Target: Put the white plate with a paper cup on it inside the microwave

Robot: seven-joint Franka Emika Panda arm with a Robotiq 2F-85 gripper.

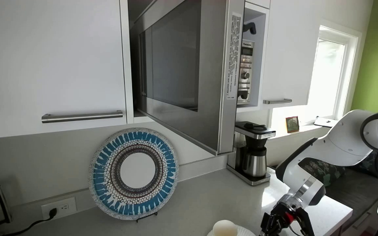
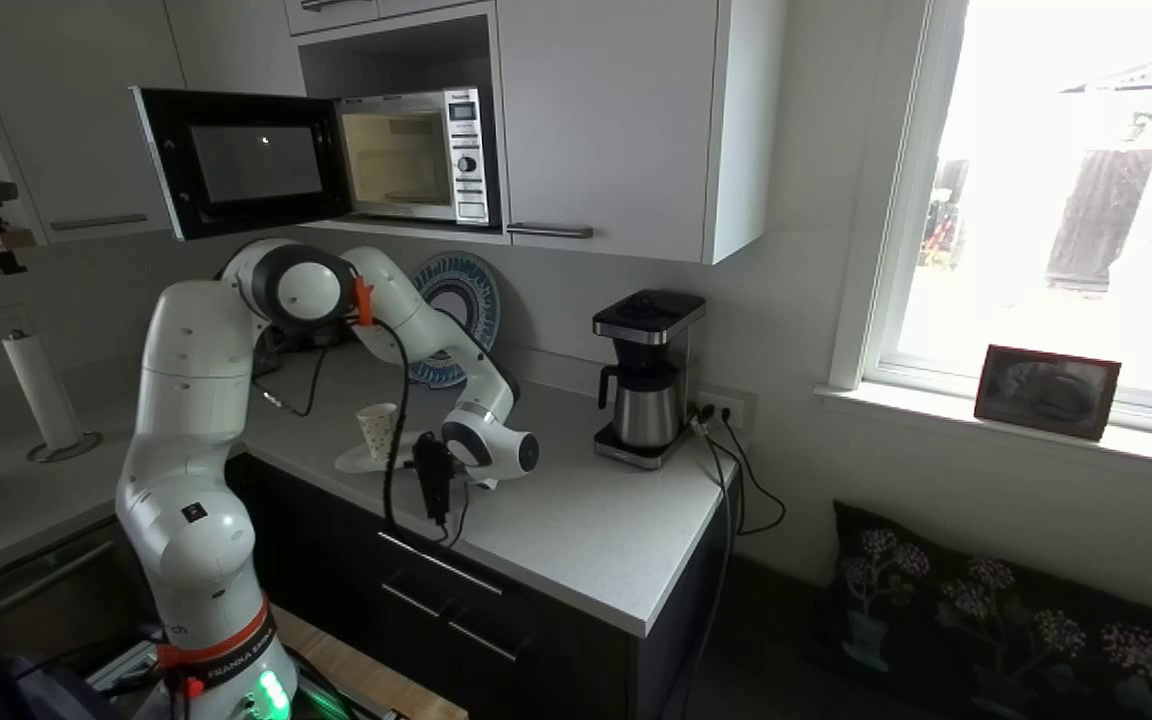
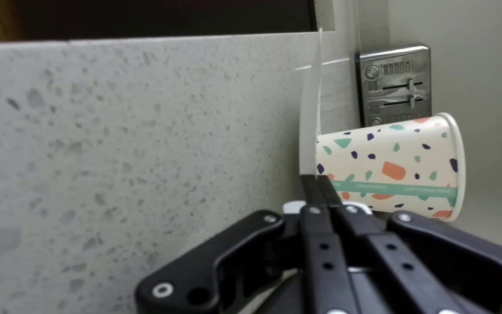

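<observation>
Wrist view: my one gripper (image 3: 316,177) pinches one white plate (image 3: 309,126), one paper cup (image 3: 390,170) standing on it, mouth facing frame-right, long axis running across frame.

White cabinets (image 2: 606,120) are mounted on a pale wall (image 2: 786,330) above a grey counter (image 2: 566,520), under which dark drawers (image 2: 506,620) are set. Daylight is let in by a white-framed window (image 2: 1026,200), and the counter's end is brightened by it. Beside the window, a green wall (image 1: 376,65) is seen; below, a dark seat (image 1: 356,185) is lined with flowered cushions (image 2: 1016,620).
</observation>
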